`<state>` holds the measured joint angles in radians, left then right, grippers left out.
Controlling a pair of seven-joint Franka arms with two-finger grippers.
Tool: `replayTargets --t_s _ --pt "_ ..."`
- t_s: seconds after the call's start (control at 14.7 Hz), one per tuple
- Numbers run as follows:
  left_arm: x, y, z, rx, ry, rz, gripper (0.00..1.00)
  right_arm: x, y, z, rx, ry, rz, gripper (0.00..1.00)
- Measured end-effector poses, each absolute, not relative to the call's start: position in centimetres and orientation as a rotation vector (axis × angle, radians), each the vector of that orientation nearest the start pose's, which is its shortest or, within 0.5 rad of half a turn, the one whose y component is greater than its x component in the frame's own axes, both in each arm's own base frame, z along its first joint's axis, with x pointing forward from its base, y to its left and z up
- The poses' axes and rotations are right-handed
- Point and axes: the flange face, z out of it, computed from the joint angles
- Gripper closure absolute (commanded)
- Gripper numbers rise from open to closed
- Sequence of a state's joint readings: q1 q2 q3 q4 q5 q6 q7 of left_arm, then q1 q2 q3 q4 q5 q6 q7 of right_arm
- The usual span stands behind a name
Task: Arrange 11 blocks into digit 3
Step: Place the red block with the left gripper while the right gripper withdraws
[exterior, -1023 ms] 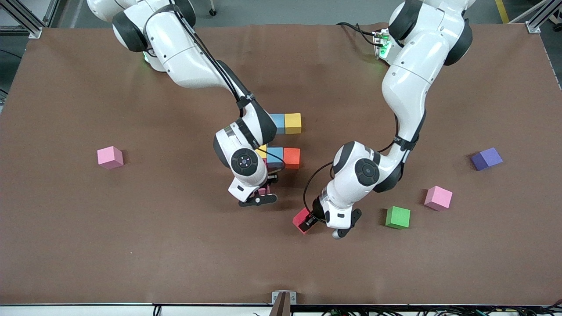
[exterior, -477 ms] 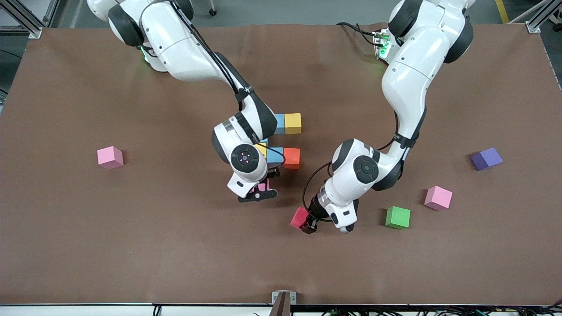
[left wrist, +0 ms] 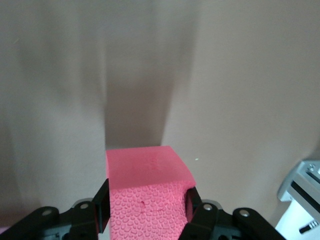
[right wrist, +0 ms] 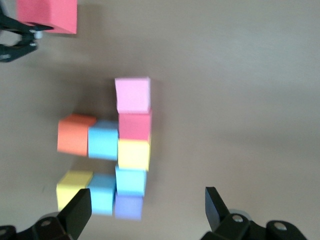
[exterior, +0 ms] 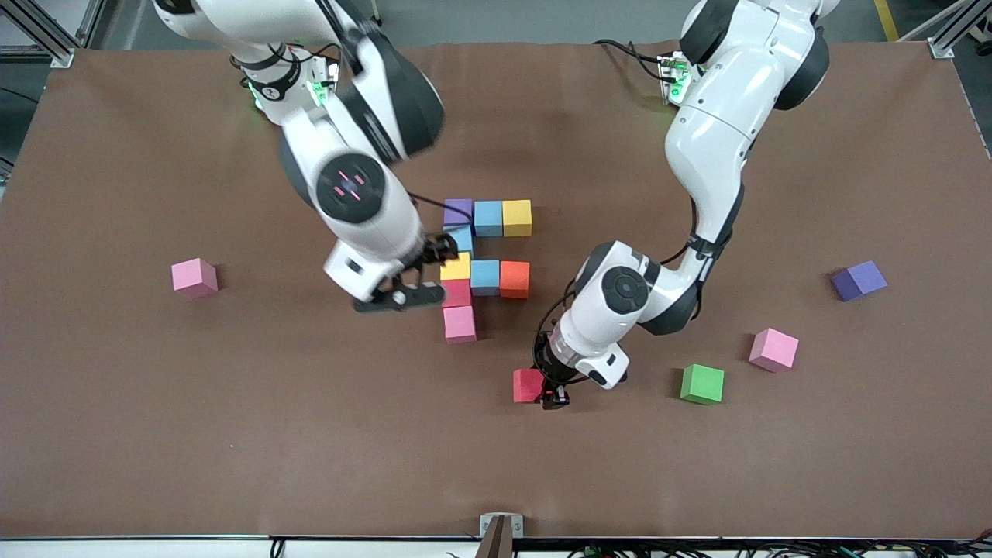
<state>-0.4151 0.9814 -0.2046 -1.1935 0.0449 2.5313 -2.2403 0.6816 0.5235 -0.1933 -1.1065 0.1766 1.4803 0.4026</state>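
1. We see the left gripper's (exterior: 547,387) fingers (left wrist: 101,204) clamped on one red block (exterior: 528,385).
2. We see the right gripper's (exterior: 411,280) fingers (right wrist: 79,214) spread, empty, above and beside the part-built digit 3 (exterior: 480,263).
3. We count nine joined blocks there.
4. Four blocks lie loose: two pink, one green (exterior: 702,384), one purple (exterior: 859,280).

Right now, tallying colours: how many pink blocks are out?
3 pink blocks: one at the figure's near end, one alone toward the right arm's end, one beside the green block toward the left arm's end.
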Motion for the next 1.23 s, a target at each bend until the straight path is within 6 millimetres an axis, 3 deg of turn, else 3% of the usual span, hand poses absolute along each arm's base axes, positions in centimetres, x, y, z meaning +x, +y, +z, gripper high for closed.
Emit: replayTargets --t_s 0.14,0.2,0.34,0.55,0.95,1.09,1.23 --pt "65.8 -43.3 22.2 1.843 2.143 -0.092 0.87 56.2 32.9 57.4 -3.118 -0.116 0.268 0.0" --pt "65.0 -44.1 21.9 1.863 2.169 -0.082 0.87 55.6 31.0 59.5 -3.119 -0.085 0.277 0.0" --pt "63.7 -45.6 21.7 1.877 2.206 -0.047 0.87 55.0 27.1 61.9 -3.116 -0.009 0.288 0.0" --pt "62.3 -46.9 21.4 1.923 2.216 -0.021 0.87 55.2 20.6 62.6 -3.088 0.028 0.324 0.0" --pt "60.4 -49.1 21.1 1.981 2.199 -0.025 0.87 54.7 2.3 62.0 -3.032 0.127 0.362 0.0" --pt "59.7 -50.0 21.3 1.994 2.182 -0.027 0.87 54.6 -2.1 61.6 -3.02 0.148 0.342 0.0" --pt "59.1 -50.8 21.5 2.006 2.167 -0.028 0.87 54.7 -4.8 60.6 -3.028 0.171 0.331 0.0"
